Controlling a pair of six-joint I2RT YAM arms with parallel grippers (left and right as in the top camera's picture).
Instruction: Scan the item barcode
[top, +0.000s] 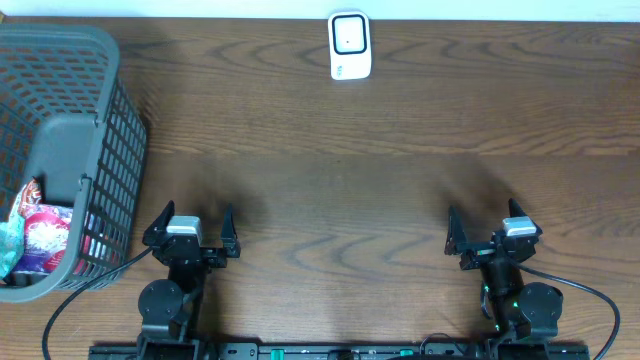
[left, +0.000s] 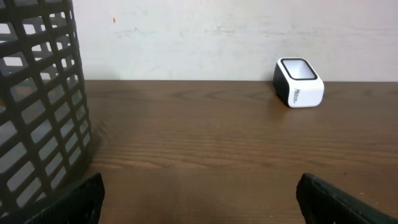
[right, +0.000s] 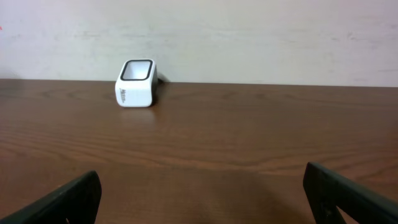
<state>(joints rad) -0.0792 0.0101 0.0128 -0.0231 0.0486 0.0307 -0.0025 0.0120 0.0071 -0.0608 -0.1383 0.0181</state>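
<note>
Left gripper (top: 192, 228): gaping, empty, just beside grey plastic lattice basket (top: 110, 150)
Right gripper (top: 487, 240): gaping, empty, well apart from basket
Pink-and-red printed packet (top: 42, 240): inside basket, near left gripper
White boxy scanner (top: 350, 45): well apart from basket

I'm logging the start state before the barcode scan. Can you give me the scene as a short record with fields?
scanner: scanner, white, far middle of the table
basket: basket, grey, on the left side
items: colourful packets inside the basket, at its near end
left gripper: left gripper open, empty, near edge, beside the basket
right gripper: right gripper open, empty, near edge on the right
progress: nothing picked up yet
</note>
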